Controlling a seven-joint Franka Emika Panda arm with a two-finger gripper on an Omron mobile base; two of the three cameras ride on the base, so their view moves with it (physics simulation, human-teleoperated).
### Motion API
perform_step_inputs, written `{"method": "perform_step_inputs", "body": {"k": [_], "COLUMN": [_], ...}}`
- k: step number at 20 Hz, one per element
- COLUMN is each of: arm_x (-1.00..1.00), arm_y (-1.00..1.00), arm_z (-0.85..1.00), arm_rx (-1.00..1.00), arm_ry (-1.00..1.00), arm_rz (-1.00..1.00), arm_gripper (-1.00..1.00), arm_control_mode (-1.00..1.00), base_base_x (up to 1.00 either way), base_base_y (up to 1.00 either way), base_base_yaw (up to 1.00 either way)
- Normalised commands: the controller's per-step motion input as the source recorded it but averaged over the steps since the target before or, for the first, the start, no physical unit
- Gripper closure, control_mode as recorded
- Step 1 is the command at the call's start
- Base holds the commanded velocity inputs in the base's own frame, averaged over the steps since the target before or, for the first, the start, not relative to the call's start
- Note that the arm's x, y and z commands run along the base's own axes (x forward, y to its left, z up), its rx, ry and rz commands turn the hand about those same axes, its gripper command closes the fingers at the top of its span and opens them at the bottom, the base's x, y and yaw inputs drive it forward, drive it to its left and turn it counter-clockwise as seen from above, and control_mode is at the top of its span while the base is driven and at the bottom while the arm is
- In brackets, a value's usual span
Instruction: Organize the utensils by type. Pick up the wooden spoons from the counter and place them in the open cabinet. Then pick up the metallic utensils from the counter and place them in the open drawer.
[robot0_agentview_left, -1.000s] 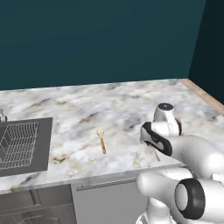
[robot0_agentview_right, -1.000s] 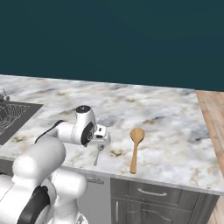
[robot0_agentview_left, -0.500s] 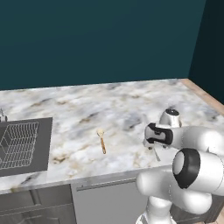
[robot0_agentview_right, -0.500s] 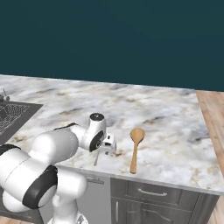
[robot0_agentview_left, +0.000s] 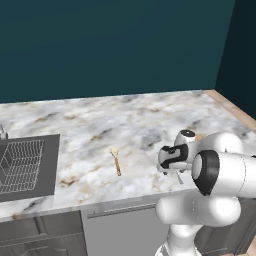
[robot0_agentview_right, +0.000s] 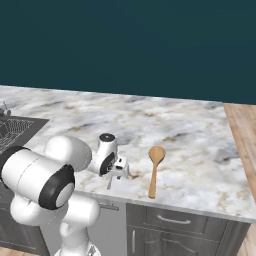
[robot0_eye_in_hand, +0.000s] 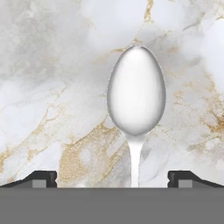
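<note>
A metallic spoon lies flat on the marble counter, its bowl pointing away from the hand and its thin handle running back between my fingers. My gripper is open, low over the counter, with one fingertip on each side of the handle and well apart from it. The gripper hangs at the counter's front edge, and the spoon's handle pokes out below it. A large wooden spoon lies just right of the gripper. A small wooden-handled utensil lies left of the gripper.
A sink with a wire rack is set into the counter at the far left. Closed drawer fronts run under the counter's front edge. A wooden floor shows past the counter's right end.
The hand has come down slightly over the metallic spoon. The utensils have not moved.
</note>
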Motion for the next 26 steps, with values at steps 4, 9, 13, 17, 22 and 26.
{"method": "perform_step_inputs", "body": {"k": [4,9,13,17,22,26], "arm_x": [0.23,0.10,0.00,0.00,-0.03,-0.38], "arm_y": [0.08,0.00,0.02,0.23,0.49,0.52], "arm_z": [-0.33,-0.37,-0.63,-0.78,-0.86,-0.78], "arm_rx": [0.00,0.00,0.00,-0.06,-0.11,-0.08], "arm_ry": [0.05,0.00,0.00,0.00,0.00,-0.02], "arm_rz": [0.00,0.00,-0.03,-0.08,-0.13,-0.19], "arm_gripper": [-1.00,-1.00,1.00,1.00,1.00,1.00], "arm_control_mode": [-1.00,-1.00,-1.00,-1.00,-1.00,-1.00], "base_base_x": [0.00,0.00,0.00,0.00,0.00,0.00], "base_base_y": [0.00,0.00,0.00,0.00,0.00,0.00], "base_base_yaw": [0.00,0.00,0.00,0.00,0.00,0.00]}}
